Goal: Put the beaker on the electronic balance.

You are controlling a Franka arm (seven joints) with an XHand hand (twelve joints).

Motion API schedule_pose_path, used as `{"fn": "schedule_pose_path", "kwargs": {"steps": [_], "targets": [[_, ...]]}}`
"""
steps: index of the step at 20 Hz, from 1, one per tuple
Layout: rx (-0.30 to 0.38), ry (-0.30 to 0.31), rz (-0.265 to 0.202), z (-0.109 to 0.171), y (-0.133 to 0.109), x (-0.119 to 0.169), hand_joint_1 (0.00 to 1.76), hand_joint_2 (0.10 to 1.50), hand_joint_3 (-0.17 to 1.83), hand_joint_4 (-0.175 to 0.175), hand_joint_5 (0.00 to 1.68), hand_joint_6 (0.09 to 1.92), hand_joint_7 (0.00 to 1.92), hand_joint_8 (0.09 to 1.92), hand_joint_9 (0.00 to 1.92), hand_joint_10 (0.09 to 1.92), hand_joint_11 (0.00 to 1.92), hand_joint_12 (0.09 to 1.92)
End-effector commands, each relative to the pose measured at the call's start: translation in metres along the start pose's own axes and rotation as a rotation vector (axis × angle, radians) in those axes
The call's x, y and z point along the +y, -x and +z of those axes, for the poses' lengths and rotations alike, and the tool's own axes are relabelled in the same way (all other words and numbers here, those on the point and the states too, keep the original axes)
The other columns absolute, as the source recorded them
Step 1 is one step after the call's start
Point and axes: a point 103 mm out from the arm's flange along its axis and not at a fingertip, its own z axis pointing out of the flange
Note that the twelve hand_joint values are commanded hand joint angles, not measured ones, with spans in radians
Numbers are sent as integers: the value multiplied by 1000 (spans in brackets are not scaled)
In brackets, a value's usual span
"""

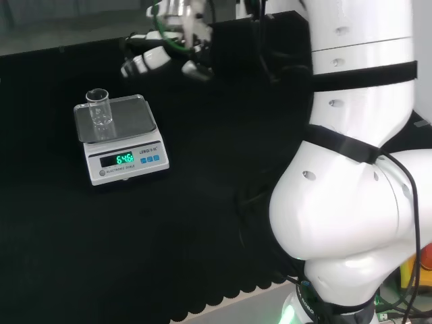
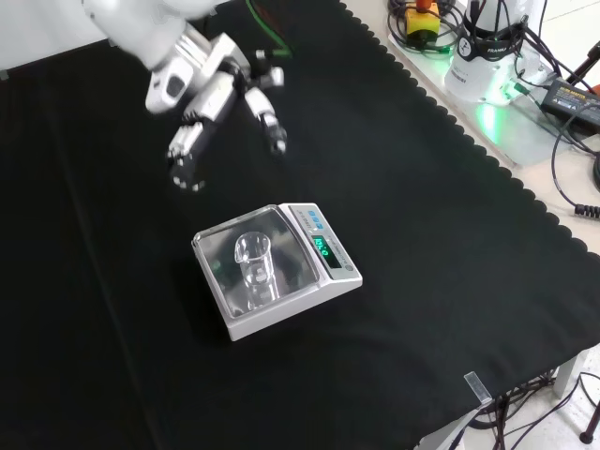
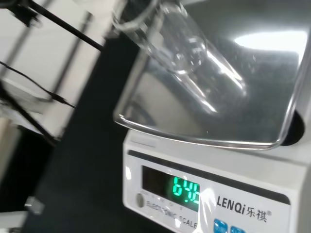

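Beaker (image 2: pixel 254 265) upright on balance (image 2: pixel 281 305) pan, hand (image 2: pixel 208 103) apart above, empty.

Black scallop-edged cloth (image 2: pixel 441 234) covers the bench; cables (image 2: pixel 572 122) lie on the pale surface beyond it

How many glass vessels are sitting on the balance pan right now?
1: a single clear glass beaker stands upright on the metal pan of the white electronic balance, toward the pan's left side in the head view. The black and white hand is apart from it. Clear glass elsewhere could go unseen.
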Motion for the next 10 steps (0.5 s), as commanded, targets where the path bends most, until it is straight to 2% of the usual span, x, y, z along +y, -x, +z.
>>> {"fn": "schedule_pose_path", "kwargs": {"steps": [1,3,6,8,10], "targets": [[252,180,-223,-91,24,-116,536,729,23,-122,217,87,60,853,3,928,0,1549],[285,219,-204,-105,36,-134,545,740,27,-120,252,87,97,877,17,961,13,1560],[265,284,-77,-125,48,-148,562,758,33,-117,322,87,169,892,66,981,74,1545],[274,349,-29,-136,55,-154,570,767,36,-116,352,87,198,894,89,981,99,1538],[278,385,2,-141,57,-158,574,771,37,-115,369,87,215,896,104,982,114,1535]]}}
